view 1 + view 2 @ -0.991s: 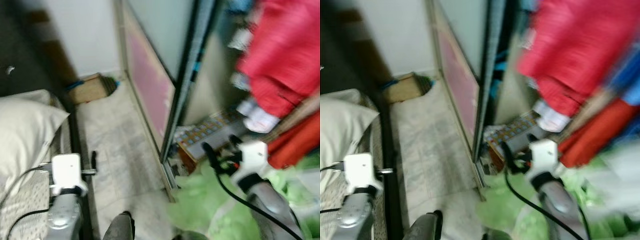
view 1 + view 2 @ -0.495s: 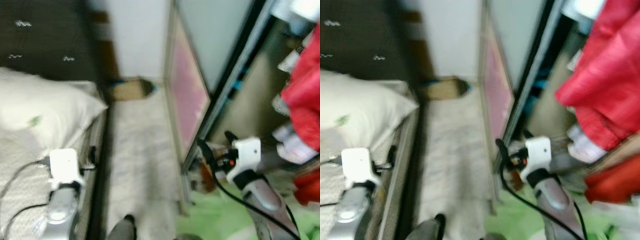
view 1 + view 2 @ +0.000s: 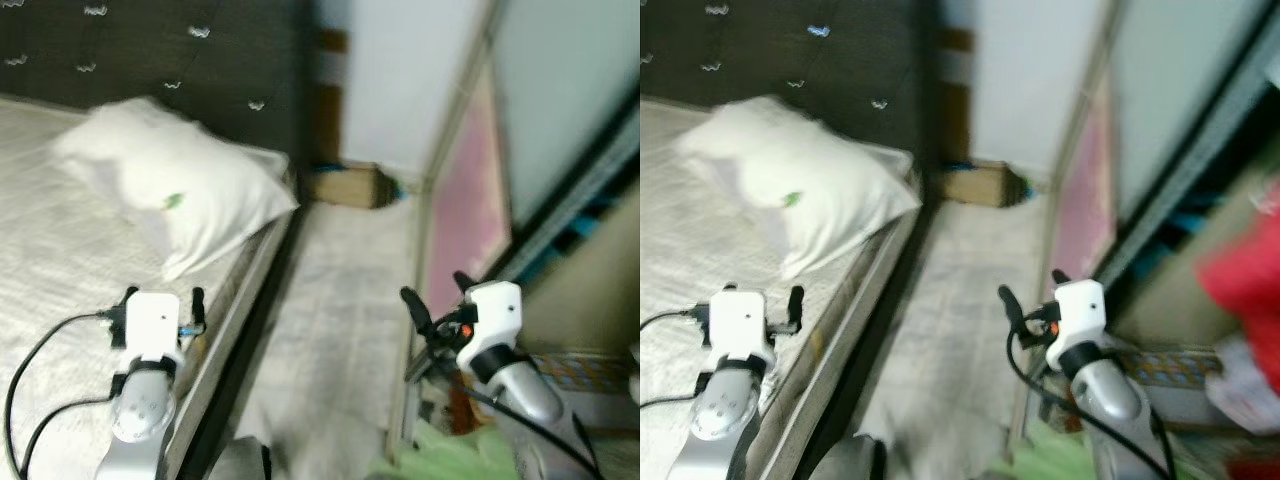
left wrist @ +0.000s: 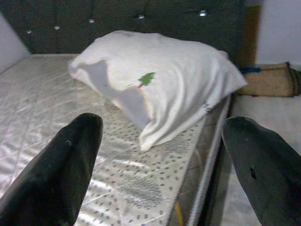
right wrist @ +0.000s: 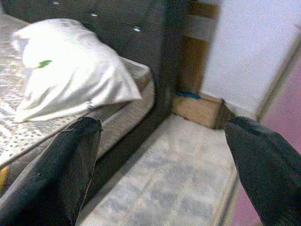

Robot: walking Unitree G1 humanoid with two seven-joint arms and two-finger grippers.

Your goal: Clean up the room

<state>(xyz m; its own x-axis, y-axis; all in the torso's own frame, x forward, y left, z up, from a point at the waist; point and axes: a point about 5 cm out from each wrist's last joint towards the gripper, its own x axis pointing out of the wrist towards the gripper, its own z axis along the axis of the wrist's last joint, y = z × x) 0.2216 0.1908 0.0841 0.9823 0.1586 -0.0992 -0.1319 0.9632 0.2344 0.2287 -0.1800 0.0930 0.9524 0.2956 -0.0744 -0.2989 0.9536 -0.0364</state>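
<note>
Two tools hang with fingers apart: left tool [image 3: 160, 297] at lower left over the bed [image 3: 50, 250], right tool [image 3: 437, 297] over the floor [image 3: 340, 300]. White pillow [image 3: 180, 185] lies upper left, beyond both.

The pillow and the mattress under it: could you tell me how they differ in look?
The pillow is plain white and puffy, with a small green mark; the mattress is flat, quilted and dotted. The pillow lies by the dark headboard, near the edge; the mattress spreads much wider. Both are pale.
</note>
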